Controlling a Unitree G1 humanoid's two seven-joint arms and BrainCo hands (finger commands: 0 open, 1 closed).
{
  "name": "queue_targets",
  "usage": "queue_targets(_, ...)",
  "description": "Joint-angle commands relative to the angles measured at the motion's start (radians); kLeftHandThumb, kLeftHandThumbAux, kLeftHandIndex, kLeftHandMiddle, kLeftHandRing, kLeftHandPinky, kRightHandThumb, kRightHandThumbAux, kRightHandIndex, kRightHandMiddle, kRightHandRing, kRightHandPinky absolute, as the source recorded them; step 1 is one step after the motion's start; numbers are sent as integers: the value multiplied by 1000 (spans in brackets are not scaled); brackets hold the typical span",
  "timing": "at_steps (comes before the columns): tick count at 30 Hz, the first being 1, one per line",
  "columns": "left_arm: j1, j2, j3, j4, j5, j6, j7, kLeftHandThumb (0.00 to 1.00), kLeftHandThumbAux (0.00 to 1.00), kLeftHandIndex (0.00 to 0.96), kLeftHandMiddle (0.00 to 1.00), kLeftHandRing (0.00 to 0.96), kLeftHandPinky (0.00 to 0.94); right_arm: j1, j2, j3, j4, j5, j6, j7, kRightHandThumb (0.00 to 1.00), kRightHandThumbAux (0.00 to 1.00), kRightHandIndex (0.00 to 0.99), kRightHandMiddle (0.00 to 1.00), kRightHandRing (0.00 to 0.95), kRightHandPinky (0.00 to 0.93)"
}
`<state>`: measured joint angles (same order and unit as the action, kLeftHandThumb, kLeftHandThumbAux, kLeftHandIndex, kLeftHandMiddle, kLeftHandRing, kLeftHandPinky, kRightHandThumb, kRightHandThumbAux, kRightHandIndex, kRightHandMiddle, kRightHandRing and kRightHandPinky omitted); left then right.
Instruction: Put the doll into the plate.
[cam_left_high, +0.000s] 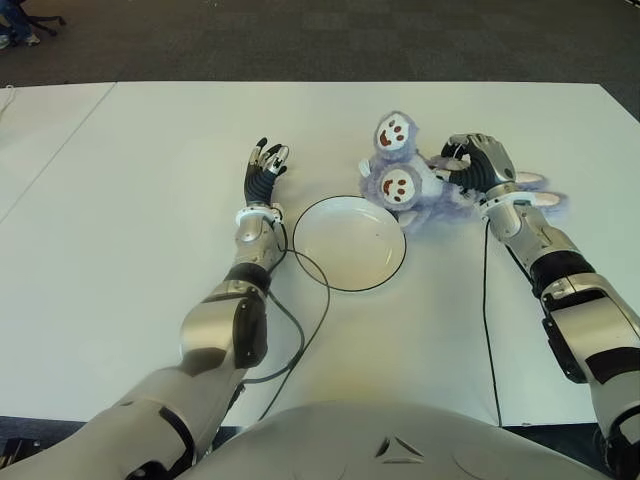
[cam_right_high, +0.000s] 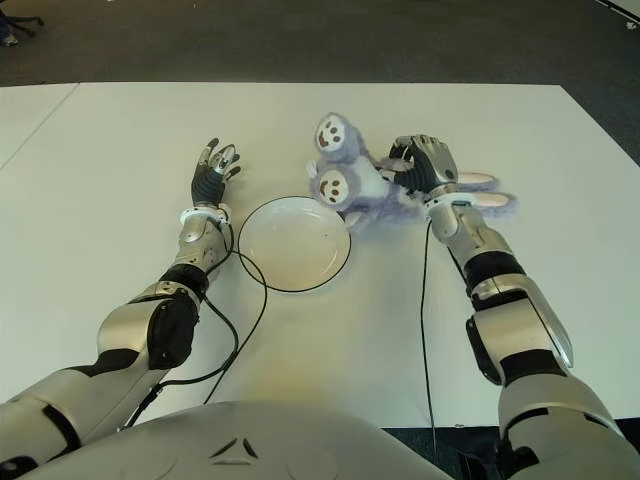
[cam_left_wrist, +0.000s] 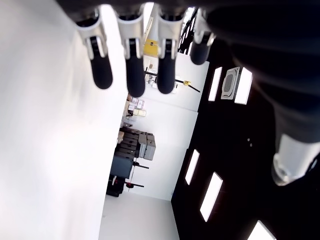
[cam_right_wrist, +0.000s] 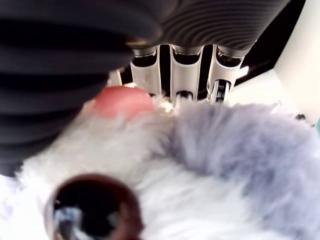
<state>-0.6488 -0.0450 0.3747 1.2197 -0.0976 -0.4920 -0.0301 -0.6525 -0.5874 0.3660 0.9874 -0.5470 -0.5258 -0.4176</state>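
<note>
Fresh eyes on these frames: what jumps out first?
The fluffy purple doll with two smiling faces, lying on the white table just beyond the right rim of the plate. The right hand is closed on its fur, and the right wrist view is filled with plush. The left hand shows left of the plate, fingers spread and holding nothing; the plate holds nothing yet.

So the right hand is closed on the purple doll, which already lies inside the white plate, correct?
Not quite. The right hand is closed on the purple doll, but the doll lies on the table beside the white plate, not inside it; the left eye view shows the plate empty.
</note>
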Motion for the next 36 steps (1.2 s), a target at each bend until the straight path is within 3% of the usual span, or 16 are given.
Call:
queue_targets(1,209,-18,31,124,-26,89,-1,0,597,103,213,225,220,107,-22,1,-59,8,-8,108,222,619,494,636,669,740)
queue_targets(8,212,-16,18,125,-10,99,16,0,584,110,216,226,218,143,-67,-10,-165,12,-9,190,174,602,593,760,793,850)
queue_targets(11,212,-15,16,126,-10,103,17,0,587,110,216,226,212,149,-100,-4,-203,15,-27,270,152,609,574,780,807,853)
queue_targets(12,211,-15,17,126,-11,106,17,0,595,110,216,224,209,147,-114,4,-212,18,-35,317,120,613,498,729,745,768)
queue_targets(15,211,-15,18,126,-12,109,16,0,601,111,217,224,208,141,-140,14,-231,34,-41,427,83,613,429,671,680,683)
queue_targets(18,211,-14,16,126,-10,107,16,0,608,111,212,219,203,133,-162,22,-245,60,-40,547,29,595,301,525,542,525)
queue_targets(22,212,-14,14,126,-8,104,16,0,612,110,208,216,203,139,-178,24,-263,103,-38,668,0,571,164,457,493,476)
queue_targets(23,212,-13,14,126,-8,106,17,0,618,112,213,220,210,143,-179,22,-267,116,-40,691,0,554,129,375,428,431)
queue_targets(24,211,-13,14,126,-9,108,18,0,620,113,214,222,212,158,-180,22,-284,135,-40,722,0,550,120,354,411,420)
queue_targets(25,211,-13,15,126,-9,109,19,0,621,109,209,217,200,169,-181,21,-298,148,-40,743,0,523,80,217,272,281)
queue_targets(27,211,-14,17,126,-12,106,15,0,619,106,206,214,197,191,-184,22,-333,165,-35,776,0,508,46,140,191,192)
queue_targets(29,212,-14,20,126,-15,101,7,0,618,105,205,214,196,205,-191,24,-361,174,-24,807,0,504,38,124,174,172)
queue_targets(31,213,-12,19,126,-14,99,3,0,609,103,201,210,200,217,-202,31,-392,181,-9,851,14,488,4,35,73,82)
queue_targets(36,212,-11,11,126,-6,109,18,0,611,106,200,209,199,241,-228,52,-458,210,12,986,31,439,0,0,1,27)
